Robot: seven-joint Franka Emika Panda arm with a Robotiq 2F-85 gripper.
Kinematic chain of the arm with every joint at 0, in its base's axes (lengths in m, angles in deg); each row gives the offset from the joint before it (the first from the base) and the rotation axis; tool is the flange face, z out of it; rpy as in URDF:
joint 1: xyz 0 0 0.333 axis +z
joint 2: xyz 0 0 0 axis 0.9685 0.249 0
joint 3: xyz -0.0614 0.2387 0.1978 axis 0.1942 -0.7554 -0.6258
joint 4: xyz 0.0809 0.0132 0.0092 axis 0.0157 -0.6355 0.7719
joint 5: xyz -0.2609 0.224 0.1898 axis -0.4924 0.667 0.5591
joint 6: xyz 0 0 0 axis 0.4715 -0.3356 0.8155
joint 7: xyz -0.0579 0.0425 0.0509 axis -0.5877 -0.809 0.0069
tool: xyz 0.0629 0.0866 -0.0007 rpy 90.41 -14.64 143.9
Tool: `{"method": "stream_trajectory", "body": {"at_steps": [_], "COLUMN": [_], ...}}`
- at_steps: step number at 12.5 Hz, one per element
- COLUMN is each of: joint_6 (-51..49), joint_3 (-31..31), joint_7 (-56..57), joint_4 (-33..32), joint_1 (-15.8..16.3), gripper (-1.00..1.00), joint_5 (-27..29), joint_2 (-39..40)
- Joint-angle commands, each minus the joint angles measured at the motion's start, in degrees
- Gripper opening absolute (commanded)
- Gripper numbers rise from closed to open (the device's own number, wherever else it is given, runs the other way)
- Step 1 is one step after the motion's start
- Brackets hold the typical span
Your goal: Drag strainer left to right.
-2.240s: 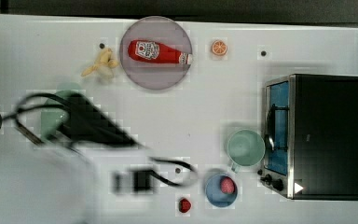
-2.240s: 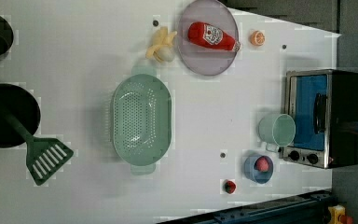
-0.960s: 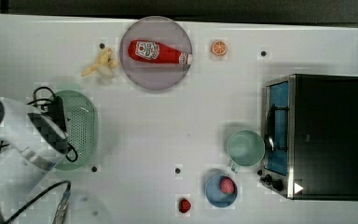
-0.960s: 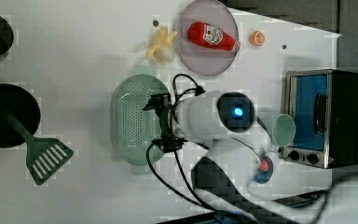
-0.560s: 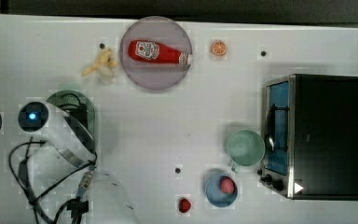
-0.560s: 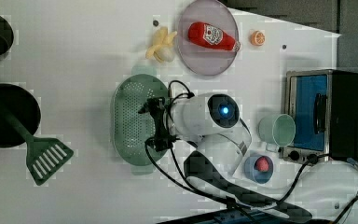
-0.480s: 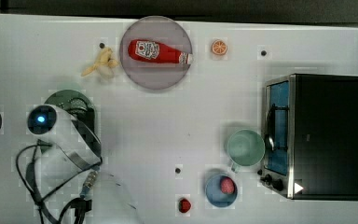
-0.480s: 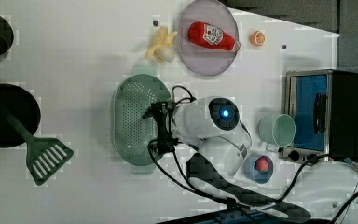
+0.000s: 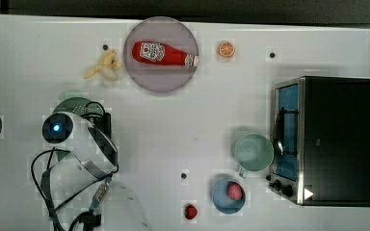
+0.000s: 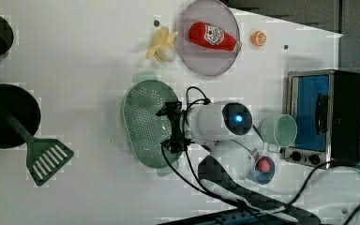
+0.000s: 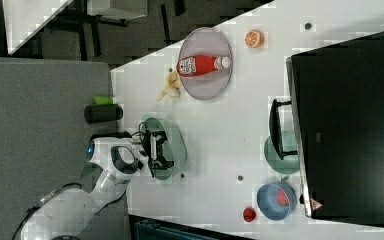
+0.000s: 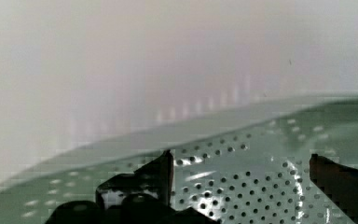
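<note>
The strainer (image 10: 145, 124) is a pale mint-green oval colander lying on the white table, in the middle of the left view. In the top view the arm covers most of the strainer (image 9: 74, 103). My gripper (image 10: 171, 127) stands open at the strainer's rim on the left view's right side, one black finger toward each end of that side. In the wrist view the gripper (image 12: 242, 182) hangs just above the perforated inside of the strainer (image 12: 242, 140), close to the rim, with nothing between the fingers. The right view shows the gripper (image 11: 157, 150) over the strainer (image 11: 177, 145).
A grey-purple plate (image 9: 144, 72) carries a ketchup bottle (image 9: 161, 53), with a banana (image 9: 103, 67) beside it. A mint mug (image 9: 253, 151), a toaster oven (image 9: 327, 139), a blue bowl (image 9: 219, 199) and a strawberry (image 9: 190, 211) stand on the top view's right. A black pan (image 10: 4, 117) and a spatula (image 10: 44, 157) lie on the left view's left.
The arm has swung in over the strainer and come down, bringing the open gripper to its rim. The strainer has shifted a little to the left view's right.
</note>
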Motion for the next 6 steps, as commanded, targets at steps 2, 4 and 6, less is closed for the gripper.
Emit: {"method": "stream_trajectory", "body": {"at_steps": [2,4,6], "joint_6": [3.2,3.4,4.2], "joint_3": [0.2,0.3,0.9], "joint_7": [-0.4,0.2,3.4], "joint_4": [-3.8,-6.4,-8.3], "joint_1": [-4.5,-6.5,-8.3], "gripper": [1.0,1.0,1.0], "joint_5": [1.1,1.0,1.0], "joint_2": [-4.1,-5.7,-6.7]}}
